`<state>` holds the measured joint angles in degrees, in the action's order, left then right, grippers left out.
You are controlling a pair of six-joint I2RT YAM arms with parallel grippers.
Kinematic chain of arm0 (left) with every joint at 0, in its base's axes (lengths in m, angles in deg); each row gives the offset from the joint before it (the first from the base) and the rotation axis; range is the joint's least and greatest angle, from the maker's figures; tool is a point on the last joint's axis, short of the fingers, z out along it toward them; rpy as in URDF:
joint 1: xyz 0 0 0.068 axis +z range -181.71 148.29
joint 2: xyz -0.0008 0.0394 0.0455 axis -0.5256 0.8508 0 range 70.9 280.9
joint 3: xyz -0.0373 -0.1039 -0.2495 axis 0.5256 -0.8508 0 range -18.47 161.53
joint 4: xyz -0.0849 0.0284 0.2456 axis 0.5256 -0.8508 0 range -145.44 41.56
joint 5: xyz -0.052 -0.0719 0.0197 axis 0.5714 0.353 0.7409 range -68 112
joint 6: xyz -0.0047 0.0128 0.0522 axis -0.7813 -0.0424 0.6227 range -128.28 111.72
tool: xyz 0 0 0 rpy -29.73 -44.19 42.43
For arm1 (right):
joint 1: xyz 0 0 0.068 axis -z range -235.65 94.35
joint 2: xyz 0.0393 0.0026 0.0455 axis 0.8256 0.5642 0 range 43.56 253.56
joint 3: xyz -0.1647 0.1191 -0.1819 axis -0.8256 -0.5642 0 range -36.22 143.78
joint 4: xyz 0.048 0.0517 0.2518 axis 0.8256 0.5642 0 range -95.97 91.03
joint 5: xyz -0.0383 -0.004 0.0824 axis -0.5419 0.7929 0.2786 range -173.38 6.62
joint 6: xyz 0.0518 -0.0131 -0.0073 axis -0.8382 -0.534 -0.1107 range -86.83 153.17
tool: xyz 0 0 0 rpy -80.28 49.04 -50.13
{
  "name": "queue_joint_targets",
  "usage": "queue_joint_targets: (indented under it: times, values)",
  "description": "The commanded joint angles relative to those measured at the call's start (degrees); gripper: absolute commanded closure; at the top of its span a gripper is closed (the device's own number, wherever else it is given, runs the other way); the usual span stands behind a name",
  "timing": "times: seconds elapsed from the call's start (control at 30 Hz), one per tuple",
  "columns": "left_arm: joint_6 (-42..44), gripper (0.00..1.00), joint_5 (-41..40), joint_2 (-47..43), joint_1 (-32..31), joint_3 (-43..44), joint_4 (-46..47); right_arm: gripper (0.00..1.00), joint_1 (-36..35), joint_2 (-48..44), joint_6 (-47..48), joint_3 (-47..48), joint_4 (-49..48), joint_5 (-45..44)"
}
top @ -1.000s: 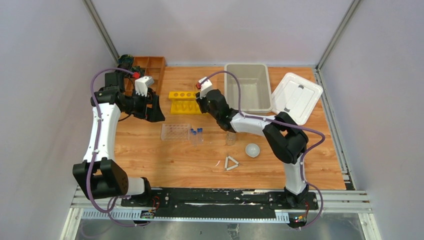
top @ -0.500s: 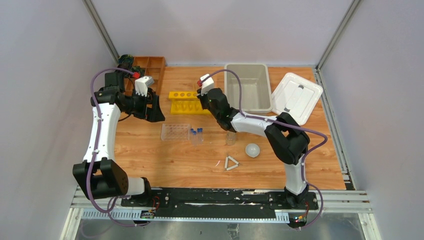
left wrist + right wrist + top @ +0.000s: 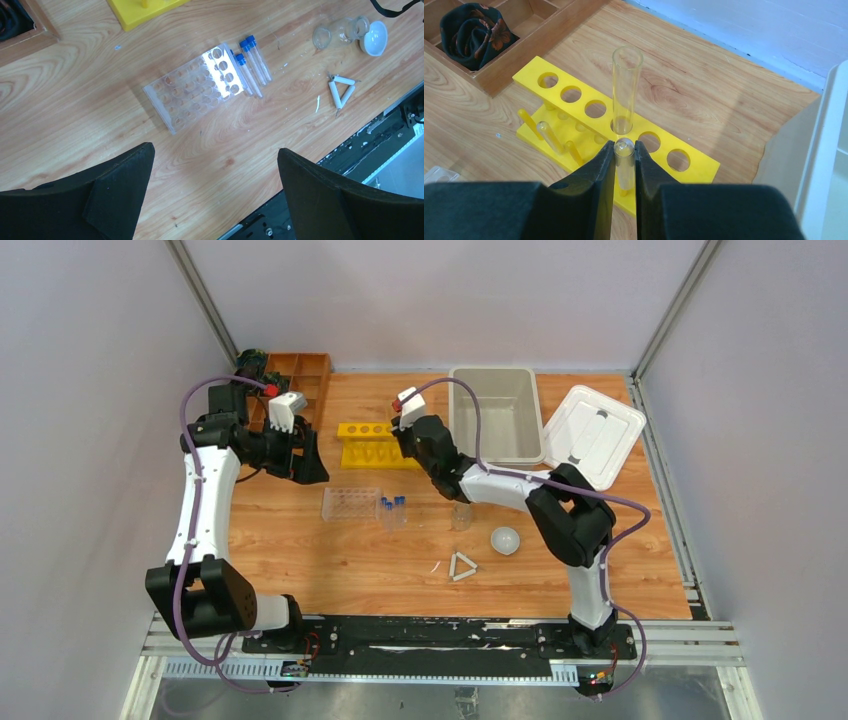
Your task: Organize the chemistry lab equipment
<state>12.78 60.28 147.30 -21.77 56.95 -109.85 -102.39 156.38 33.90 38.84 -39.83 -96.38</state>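
Pinching clear test tube lengthwise between right fingers, open end toward yellow rack, left fingers spread wide, empty

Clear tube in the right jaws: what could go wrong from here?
The clear tube is smooth and pinched only between the right jaws, so it might slip or tilt. It hangs close to the standing tube in the yellow rack; a careless move could knock that one. Missing a free hole, it could strike the rack's top.
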Motion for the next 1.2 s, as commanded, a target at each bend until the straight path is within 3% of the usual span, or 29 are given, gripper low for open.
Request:
queue_joint_targets:
  times: [0.0, 0.7, 0.9, 1.17]
  values:
    - [1.0, 0.0, 0.2, -0.5, 0.6, -0.1, 0.1, 1.0, -0.3, 1.7, -0.4, 2.5, -1.0, 0.6]
    - [1.1, 0.0, 0.1, -0.4, 1.0, 0.4, 0.1, 1.0, -0.1, 3.8, -2.7, 2.2, 0.6, 1.1]
    - [0.9, 0.0, 0.1, -0.5, 1.0, 0.8, 0.1, 0.76, 0.0, 2.6, -3.4, 2.8, 2.3, -0.2]
    - [0.5, 0.0, 0.3, -1.1, 0.9, 1.2, 0.1, 0.57, -0.2, -1.6, -3.6, 2.3, 3.8, 0.5]
